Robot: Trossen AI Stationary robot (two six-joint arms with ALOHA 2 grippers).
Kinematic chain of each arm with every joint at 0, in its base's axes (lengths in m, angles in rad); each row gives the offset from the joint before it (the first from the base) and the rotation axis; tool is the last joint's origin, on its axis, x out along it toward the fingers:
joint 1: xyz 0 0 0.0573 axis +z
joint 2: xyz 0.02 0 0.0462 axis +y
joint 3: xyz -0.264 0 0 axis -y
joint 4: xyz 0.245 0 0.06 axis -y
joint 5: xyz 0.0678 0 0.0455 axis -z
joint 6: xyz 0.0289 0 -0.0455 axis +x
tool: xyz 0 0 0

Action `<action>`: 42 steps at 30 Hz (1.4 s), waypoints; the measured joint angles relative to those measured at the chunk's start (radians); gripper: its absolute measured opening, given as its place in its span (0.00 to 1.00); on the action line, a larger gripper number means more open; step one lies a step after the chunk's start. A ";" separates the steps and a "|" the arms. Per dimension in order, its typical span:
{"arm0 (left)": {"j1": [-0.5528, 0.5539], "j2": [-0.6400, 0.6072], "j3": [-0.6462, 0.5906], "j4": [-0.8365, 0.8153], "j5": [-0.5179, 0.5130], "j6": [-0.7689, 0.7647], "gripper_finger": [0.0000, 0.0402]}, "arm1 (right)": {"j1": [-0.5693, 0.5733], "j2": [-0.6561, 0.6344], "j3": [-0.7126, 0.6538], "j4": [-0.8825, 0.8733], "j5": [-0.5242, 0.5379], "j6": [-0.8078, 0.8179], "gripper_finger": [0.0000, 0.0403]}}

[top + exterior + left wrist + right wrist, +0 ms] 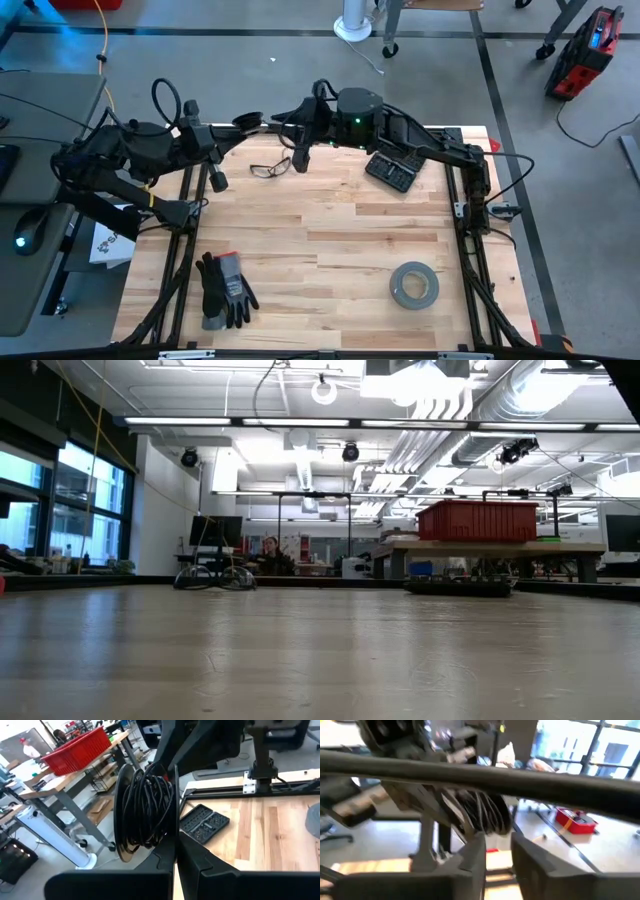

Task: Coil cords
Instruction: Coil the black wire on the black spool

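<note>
A small round black spool (121,810) with thin dark cord (150,805) wound on it hangs high over the table's far side. My left gripper (240,124) reaches in from the table's left and is shut on the spool (250,121). My right gripper (295,125) comes level from the right and stands just beside the spool. In the right wrist view its fingers (470,860) stand apart below the wound cord (480,815), with nothing between them. Only a dark bit of one arm shows in the low view. My left gripper pinches the edge of one of the spool's flat discs (175,795) between its two fingers. The fingers come about level from the table's left. The spool stands on edge, lifted clear of the table, and the coil bulges beside the fingers.
Safety glasses (270,167) and a black bit case (392,170) lie under the grippers at the far side. A grey tape roll (413,285) lies near right and a pair of gloves (225,290) near left. A yellow cable (100,40) hangs beyond the table's far left.
</note>
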 joint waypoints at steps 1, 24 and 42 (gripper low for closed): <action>-0.001 0.000 0.000 -0.003 0.001 -0.006 0.00 | -0.001 -0.001 0.000 -0.015 0.006 -0.007 0.22; -0.086 -0.014 0.001 0.145 0.048 -0.041 0.00 | 0.002 -0.001 0.000 -0.281 -0.124 -0.031 0.31; -0.085 -0.014 0.001 0.165 0.043 -0.113 0.00 | 0.019 -0.028 -0.001 -0.301 -0.130 -0.051 0.01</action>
